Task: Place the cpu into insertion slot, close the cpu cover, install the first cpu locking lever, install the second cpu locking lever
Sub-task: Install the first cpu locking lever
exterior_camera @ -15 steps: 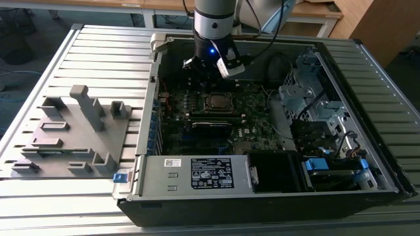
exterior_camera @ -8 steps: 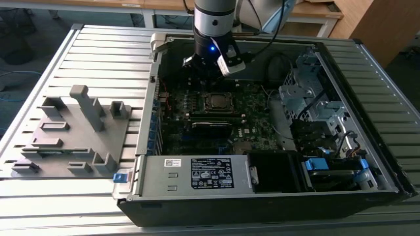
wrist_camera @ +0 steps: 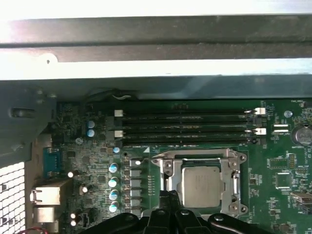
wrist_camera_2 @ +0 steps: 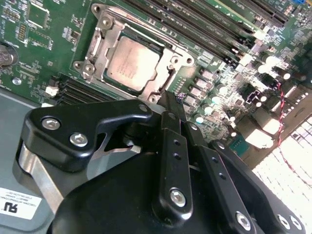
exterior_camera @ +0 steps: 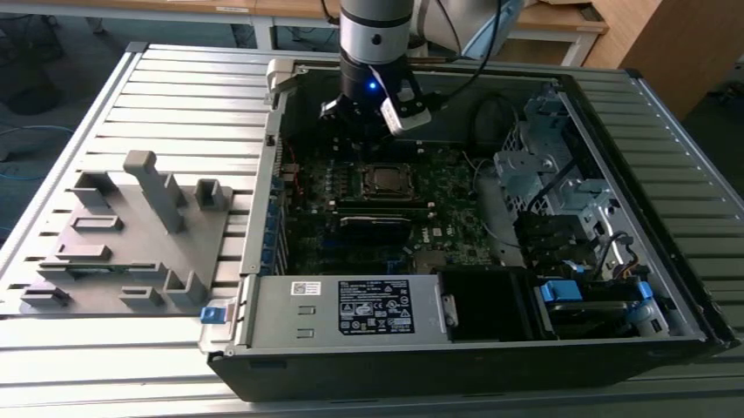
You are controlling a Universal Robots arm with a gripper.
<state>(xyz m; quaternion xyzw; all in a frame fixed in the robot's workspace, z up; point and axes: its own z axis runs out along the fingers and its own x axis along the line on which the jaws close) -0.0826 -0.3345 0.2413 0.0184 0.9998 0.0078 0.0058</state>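
Inside the open computer case (exterior_camera: 489,370), which lies on its side across the exterior view's right part of the slatted metal bench (exterior_camera: 174,96), the arm's gripper (exterior_camera: 362,131) hangs low over the green board (exterior_camera: 448,226), close to the case wall it reaches in over. Its black fingers (wrist_camera_2: 170,146) look pressed together, with nothing between them. In both wrist views the tips (wrist_camera_2: 170,100) (wrist_camera: 169,196) sit just beside one edge of the socket (wrist_camera_2: 165,82); I cannot tell whether they touch it. The chip (exterior_camera: 384,180) is already seated in that socket, its dull silvery top (wrist_camera_2: 132,63) (wrist_camera: 201,184) lying flat and square. The thin metal cover frame (wrist_camera_2: 105,44) (wrist_camera: 197,157) appears to be lowered around it, so the chip shows through the cut-out middle. Long black memory slots (wrist_camera: 185,127) (wrist_camera_2: 209,24) run in a row just beside the socket, on the side away from the gripper. At the opposite end of the case sits the silver power supply box (exterior_camera: 348,305) with its label. Well apart from the case, on the exterior view's left part of the bench, rests a grey plastic tray (exterior_camera: 128,235) with upright posts.
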